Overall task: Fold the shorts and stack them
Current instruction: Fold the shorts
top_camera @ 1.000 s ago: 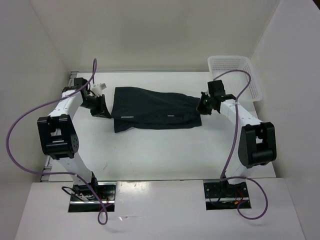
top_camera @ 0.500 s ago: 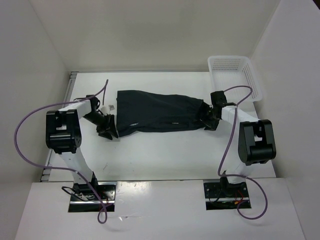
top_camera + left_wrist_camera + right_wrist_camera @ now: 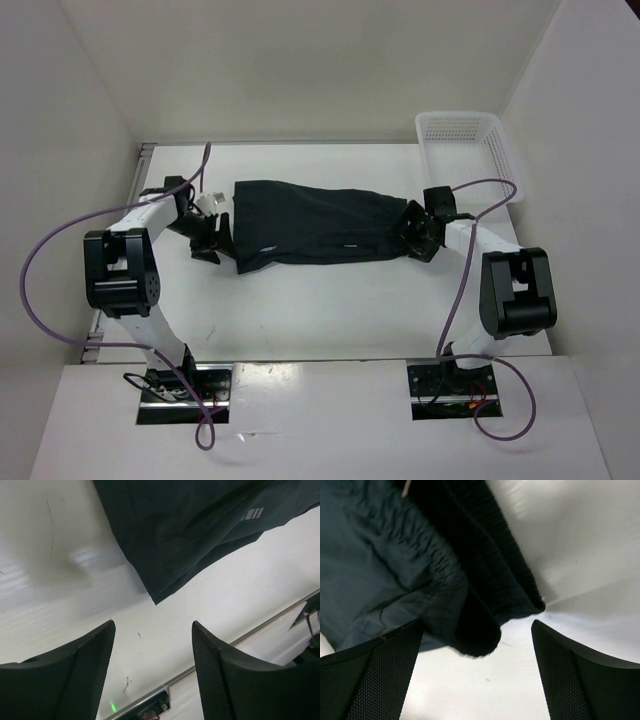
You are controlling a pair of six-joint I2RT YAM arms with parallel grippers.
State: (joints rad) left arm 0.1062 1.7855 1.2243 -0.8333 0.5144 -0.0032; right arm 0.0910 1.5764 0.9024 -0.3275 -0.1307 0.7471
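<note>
Dark navy fabric, near black: the shorts (image 3: 315, 225) lie spread across the mid worktop (image 3: 320, 305), long axis L to R, between the two arms. A small white mark (image 3: 347, 241) shows near the front edge; in the L wrist view it reads as three short white bars (image 3: 252, 514).

L tool (image 3: 212, 240) sits low at the L end of the shorts (image 3: 190, 525). Its fingers (image 3: 90, 665) are spread wide w/ nothing between them. A cloth corner points toward the gap, but bare worktop (image 3: 60, 590) separates them.

R tool (image 3: 415, 235) is at the R end, also spread wide (image 3: 476, 625). The ribbed, gathered waistband of the shorts (image 3: 395, 565) hangs as a dark fold (image 3: 475, 640) into the gap between the fingers (image 3: 380, 670), not pinched.

White mesh basket (image 3: 455, 117) sits at the far R corner, apart from the cloth. Purple cables (image 3: 40, 260) loop off each arm.
</note>
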